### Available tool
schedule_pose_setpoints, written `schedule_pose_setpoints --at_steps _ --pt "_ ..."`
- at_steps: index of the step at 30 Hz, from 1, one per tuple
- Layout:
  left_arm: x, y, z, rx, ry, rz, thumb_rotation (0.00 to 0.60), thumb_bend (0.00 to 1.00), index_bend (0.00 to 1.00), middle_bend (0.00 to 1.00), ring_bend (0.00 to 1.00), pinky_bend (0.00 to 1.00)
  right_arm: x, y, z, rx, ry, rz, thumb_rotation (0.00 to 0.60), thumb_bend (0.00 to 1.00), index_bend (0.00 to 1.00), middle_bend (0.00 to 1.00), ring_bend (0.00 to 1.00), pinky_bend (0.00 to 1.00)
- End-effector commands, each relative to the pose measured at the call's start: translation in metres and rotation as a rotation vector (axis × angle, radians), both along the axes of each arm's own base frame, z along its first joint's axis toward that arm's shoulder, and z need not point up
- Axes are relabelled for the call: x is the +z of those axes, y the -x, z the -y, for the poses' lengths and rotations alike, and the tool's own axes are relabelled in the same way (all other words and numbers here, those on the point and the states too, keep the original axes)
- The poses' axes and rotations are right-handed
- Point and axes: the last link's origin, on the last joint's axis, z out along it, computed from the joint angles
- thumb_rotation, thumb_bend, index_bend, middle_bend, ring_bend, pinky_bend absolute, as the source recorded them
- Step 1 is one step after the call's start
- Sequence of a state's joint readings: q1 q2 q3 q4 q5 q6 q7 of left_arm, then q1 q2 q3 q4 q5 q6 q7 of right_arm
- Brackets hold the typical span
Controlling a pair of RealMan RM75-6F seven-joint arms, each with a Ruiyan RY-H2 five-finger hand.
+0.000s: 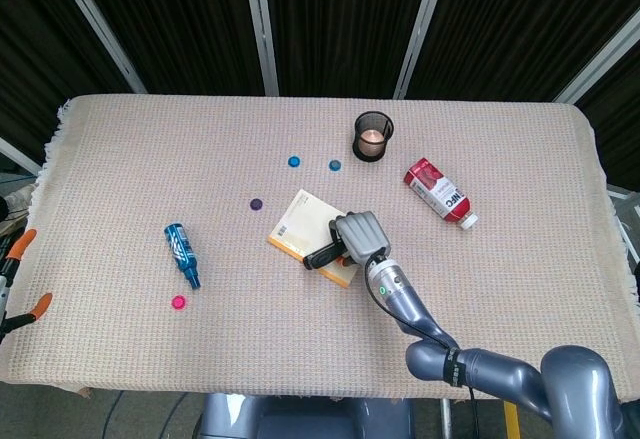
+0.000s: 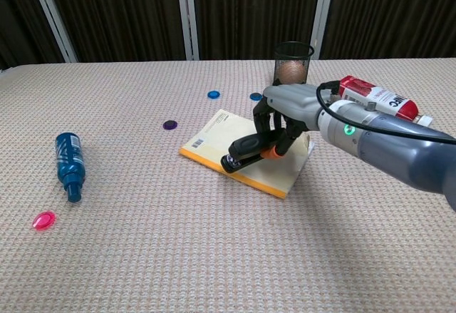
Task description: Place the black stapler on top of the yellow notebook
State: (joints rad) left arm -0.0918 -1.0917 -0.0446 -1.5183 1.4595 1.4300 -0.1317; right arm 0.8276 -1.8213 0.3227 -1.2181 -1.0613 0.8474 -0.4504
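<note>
Right hand (image 2: 279, 119) over the yellow notebook (image 2: 235, 144), fingers curled round the black stapler (image 2: 246, 153); the stapler is carried long-ways, its rear end up under the palm, its nose sticking out toward the robot's left and down toward the cover; held that way probably so it can be laid flat along the notebook, not stood on end.

In the chest view the nose sits low over the near-left part of the cover, close to the orange spine edge; whether it touches the paper cannot be told; the head view puts the stapler (image 1: 322, 254) just left of the hand (image 1: 358, 234), both above the notebook (image 1: 300, 221); the hand covers the notebook's right half.

Notebook lies flat and skewed on the woven table cloth (image 2: 214, 256), well placed as a landing spot; judged step: lowering and letting go, not yet done; the stapler's nose is near the edge, so a release here may leave it overhanging.

Left hand seen only at the left edge of the head view.

Elsewhere: blue bottle (image 2: 70, 157) on its side, far left; red bottle (image 2: 370, 95) behind the forearm; mesh cup (image 2: 293, 58) at the back.
</note>
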Motion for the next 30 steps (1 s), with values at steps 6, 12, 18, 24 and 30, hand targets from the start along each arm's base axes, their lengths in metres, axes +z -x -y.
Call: schedule_pose_setpoints --at_steps 6,12,18,24,30 --pt "0.001 0.003 -0.001 0.013 0.0 0.004 0.6 0.3 0.03 0.0 0.0 0.16 -0.008 -0.009 0.011 -0.007 -0.011 -0.018 0.6 0.23 0.64 0.48 0.44 0.59" --pt "0.002 0.005 -0.001 0.019 -0.004 0.004 0.6 0.3 0.03 0.0 0.0 0.16 -0.014 -0.009 0.016 -0.009 -0.013 -0.042 0.6 0.23 0.65 0.48 0.44 0.59" --pt "0.001 0.005 -0.002 0.022 -0.002 0.001 0.6 0.3 0.03 0.0 0.0 0.16 -0.012 -0.005 0.024 -0.011 0.002 -0.067 0.6 0.23 0.65 0.48 0.44 0.59" --pt "0.0 0.006 -0.004 0.031 0.001 -0.003 0.6 0.3 0.03 0.0 0.0 0.16 -0.008 -0.002 0.031 -0.014 0.016 -0.084 0.6 0.23 0.64 0.48 0.44 0.59" --pt "-0.001 0.005 -0.004 0.032 0.004 -0.006 0.6 0.3 0.03 0.0 0.0 0.16 -0.005 0.002 0.032 -0.019 0.019 -0.1 0.6 0.22 0.58 0.47 0.43 0.59"
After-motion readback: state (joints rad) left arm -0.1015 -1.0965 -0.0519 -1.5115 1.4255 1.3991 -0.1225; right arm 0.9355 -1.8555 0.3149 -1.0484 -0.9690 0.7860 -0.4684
